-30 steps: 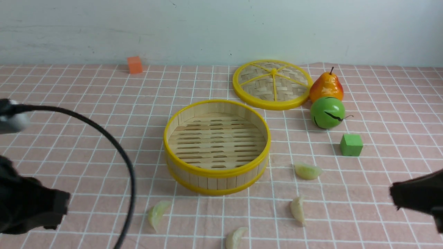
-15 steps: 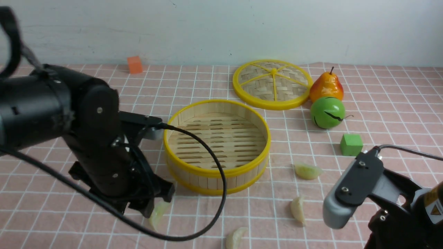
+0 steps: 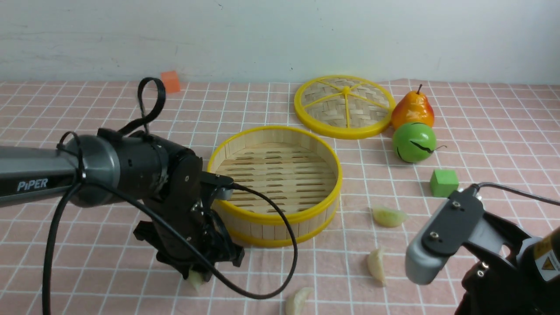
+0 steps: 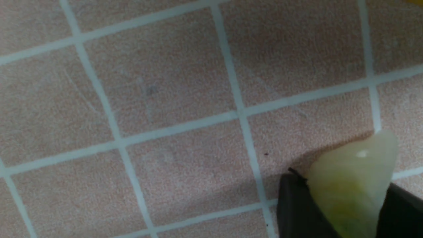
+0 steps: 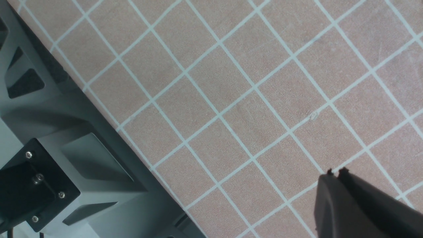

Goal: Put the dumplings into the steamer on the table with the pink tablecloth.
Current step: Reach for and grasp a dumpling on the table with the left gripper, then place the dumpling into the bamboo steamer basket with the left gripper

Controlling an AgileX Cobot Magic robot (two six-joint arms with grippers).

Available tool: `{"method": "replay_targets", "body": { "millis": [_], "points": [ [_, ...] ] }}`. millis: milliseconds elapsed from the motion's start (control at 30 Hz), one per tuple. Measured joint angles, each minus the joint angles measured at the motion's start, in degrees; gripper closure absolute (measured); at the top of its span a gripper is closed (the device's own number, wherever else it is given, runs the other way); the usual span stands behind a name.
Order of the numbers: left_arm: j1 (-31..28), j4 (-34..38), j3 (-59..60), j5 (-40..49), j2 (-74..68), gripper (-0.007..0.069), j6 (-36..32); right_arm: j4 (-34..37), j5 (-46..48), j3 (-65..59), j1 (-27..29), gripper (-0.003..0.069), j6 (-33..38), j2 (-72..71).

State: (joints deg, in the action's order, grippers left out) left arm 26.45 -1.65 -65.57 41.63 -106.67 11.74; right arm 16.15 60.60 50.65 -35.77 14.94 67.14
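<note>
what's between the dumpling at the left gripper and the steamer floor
Only the steamer's near wall, yellow rim on top; the dumpling, between the left gripper's fingers, would have to be lifted over it.

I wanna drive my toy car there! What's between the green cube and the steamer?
A dumpling lies nearer you, but straight between cube and steamer is bare cloth, front view.

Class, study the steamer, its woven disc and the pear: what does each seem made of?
Steamer: probably matt bamboo, by its pale slats; the smooth yellow rims look like plastic.
Woven disc: likely bamboo strips, crossing visibly, with plastic-like yellow spokes.
Pear: glossy, bright highlights; perhaps painted foam or plastic.
</note>
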Motion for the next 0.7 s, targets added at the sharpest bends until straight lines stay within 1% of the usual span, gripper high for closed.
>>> {"method": "replay_targets", "body": {
  "millis": [33, 67, 100, 167, 200, 400, 467, 500, 600, 667, 700],
  "points": [
    [0.00, 0.00, -0.47, 0.86, 0.00, 0.0433, 0.00, 0.00, -0.13, 0.00, 0.00, 0.0646, 0.00, 0.00],
    [0.00, 0.00, -0.63, 1.06, 0.00, 0.0431, 0.00, 0.00, -0.20, 0.00, 0.00, 0.0645, 0.00, 0.00],
    [0.00, 0.05, -2.54, 3.51, 0.42, 0.0422, 0.00, 0.00, -0.74, 0.00, 0.00, 0.0645, 0.00, 0.00],
    [0.00, 0.05, -4.41, 5.26, 1.02, 0.0420, 0.00, 0.00, -1.08, 0.00, 0.00, 0.0643, 0.00, 0.00],
    [0.00, 0.00, -8.23, 8.36, 2.37, 0.0420, 0.00, 0.00, -1.77, 0.00, 0.00, 0.0642, 0.00, 0.05],
    [0.00, 0.34, -22.17, 11.46, 3.77, 0.0420, 0.00, 0.00, -3.98, 0.00, 0.00, 0.0637, 0.00, 0.05],
    [0.00, 0.35, -25.74, 12.02, 2.56, 0.0420, 0.00, 0.00, -4.78, 0.00, 0.00, 0.0636, 0.00, 0.05],
    [0.00, 0.35, -29.97, 12.79, -0.15, 0.0420, 0.00, 0.00, -5.39, 0.00, 0.00, 0.0634, 0.00, 0.07],
    [0.00, 0.16, -33.97, 13.43, -4.39, 0.0420, 0.00, 0.00, -5.63, 0.00, 0.00, 0.0632, 0.00, 0.07],
    [0.00, -0.58, -39.01, 14.07, -11.19, 0.0420, 0.36, 0.00, -5.63, 0.00, 0.00, 0.0628, 0.00, 0.18],
    [0.00, -0.65, -39.36, 14.15, -11.67, 0.0420, 0.50, 0.00, -5.63, 0.00, 0.00, 0.0627, 0.00, 0.18]
  ]
}}
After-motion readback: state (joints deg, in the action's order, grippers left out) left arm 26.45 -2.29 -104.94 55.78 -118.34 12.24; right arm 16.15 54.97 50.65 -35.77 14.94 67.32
